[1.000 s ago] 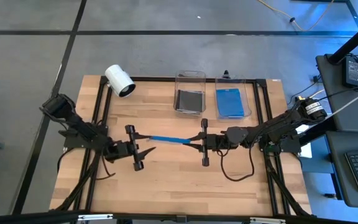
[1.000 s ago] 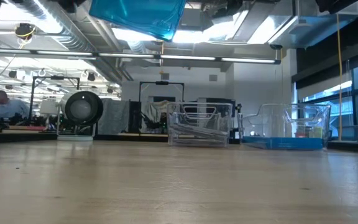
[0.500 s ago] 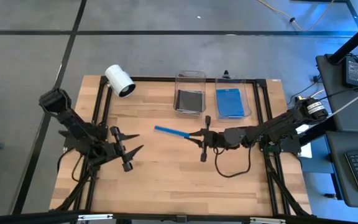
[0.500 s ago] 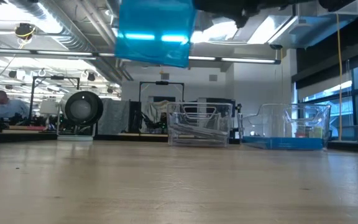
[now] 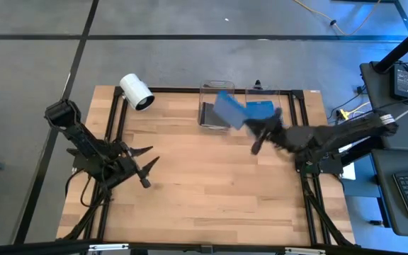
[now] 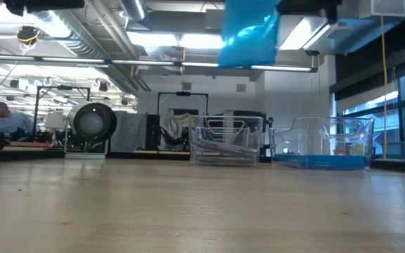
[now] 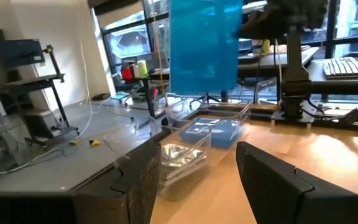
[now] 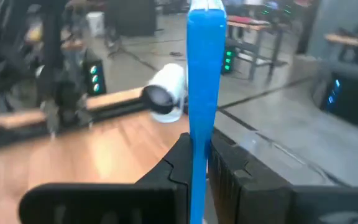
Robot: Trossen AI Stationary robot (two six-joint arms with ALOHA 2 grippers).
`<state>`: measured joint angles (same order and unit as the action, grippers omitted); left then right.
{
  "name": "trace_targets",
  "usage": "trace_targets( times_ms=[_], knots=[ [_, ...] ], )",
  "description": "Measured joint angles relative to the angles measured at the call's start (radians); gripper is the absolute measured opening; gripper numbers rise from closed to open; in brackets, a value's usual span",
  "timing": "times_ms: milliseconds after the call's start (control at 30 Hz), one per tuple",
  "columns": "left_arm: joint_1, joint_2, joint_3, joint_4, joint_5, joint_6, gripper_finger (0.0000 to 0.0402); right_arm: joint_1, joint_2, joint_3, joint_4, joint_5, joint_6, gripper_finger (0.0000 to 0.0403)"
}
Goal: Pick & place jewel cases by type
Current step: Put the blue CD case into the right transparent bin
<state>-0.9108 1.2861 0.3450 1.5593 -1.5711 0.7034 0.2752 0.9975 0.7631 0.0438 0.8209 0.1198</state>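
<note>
The right gripper (image 5: 255,132) is clamped tight on a translucent blue jewel case (image 5: 227,110), pinching it by one edge and holding it in the air above the table (image 5: 190,191) — over the near edge of the two clear bins. In the right wrist view the case (image 8: 202,74) stands edge-on between the dark fingers (image 8: 173,165). The left clear bin (image 5: 216,88) holds dark jewel cases (image 5: 214,117); the right clear bin (image 5: 283,99) holds blue jewel cases (image 5: 264,113). The left gripper (image 5: 142,161) hangs over the table's left side, well apart from the bins, jaws spread wide and holding nothing. A white cylindrical camera (image 5: 136,92) lies at the far left corner.
</note>
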Motion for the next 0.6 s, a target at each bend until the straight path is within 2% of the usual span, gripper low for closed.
trace_targets(
  times_ms=[167, 300, 433, 600],
  knots=[
    [0.0, 0.0, 0.0, -0.001, 0.001, -0.01, 0.0205, -0.083, -0.205, 0.005, -0.201, -0.015, 0.131, 0.0037],
    [0.0, 0.0, 0.0, -0.001, 0.001, -0.01, 0.0205, -0.164, -0.31, 0.053, -0.438, -0.074, 0.262, 0.0038],
    [0.001, 0.0, 0.0, -0.001, 0.0, -0.01, 0.0205, -0.243, -0.327, 0.127, -0.659, -0.117, 0.364, 0.0038],
    [0.015, 0.0, 0.0, -0.006, 0.001, -0.01, 0.0204, -0.357, -0.281, 0.214, -0.865, -0.205, 0.43, 0.0038]
  ],
)
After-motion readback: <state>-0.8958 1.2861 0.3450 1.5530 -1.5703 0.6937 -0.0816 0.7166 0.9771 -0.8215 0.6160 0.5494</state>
